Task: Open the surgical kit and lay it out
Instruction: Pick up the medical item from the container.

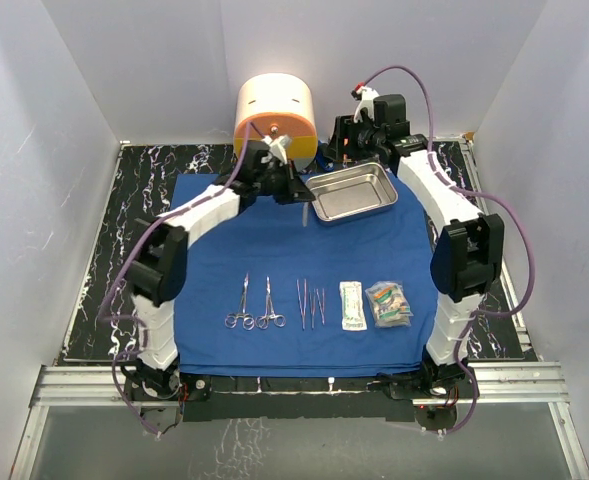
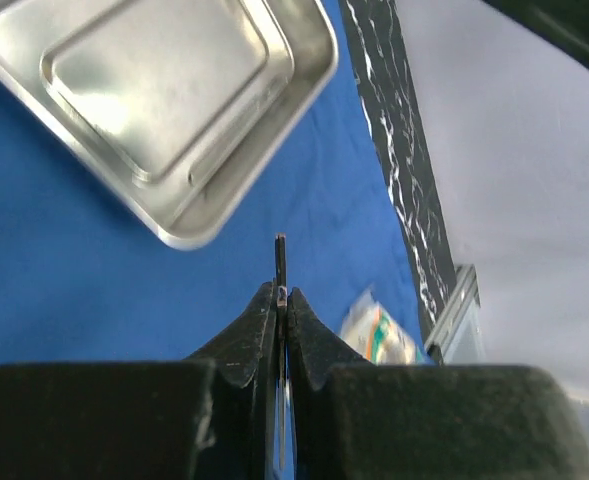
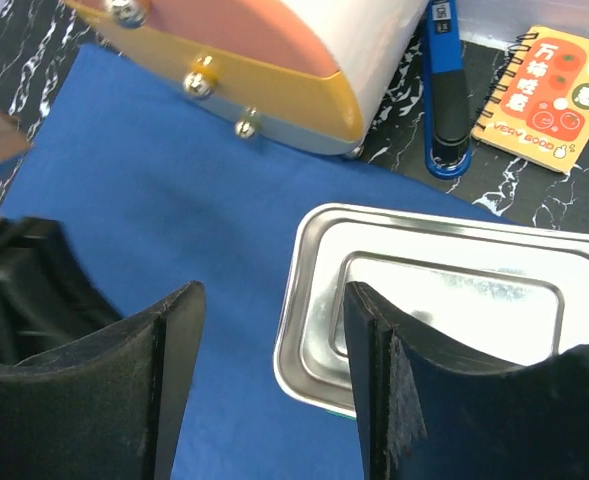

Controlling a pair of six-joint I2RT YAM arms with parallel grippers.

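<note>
Over the far end of the blue cloth (image 1: pixel 274 250), my left gripper (image 2: pixel 281 300) is clenched on a thin, dark-tipped tool (image 2: pixel 280 255), likely a scalpel, beside the shiny tray (image 2: pixel 154 100). I judge it goes next into the near row beside the scissor-handled clamps, laid flat and parallel. My right gripper (image 3: pixel 274 350) hangs spread over the tray's rim, holding nothing.
</note>
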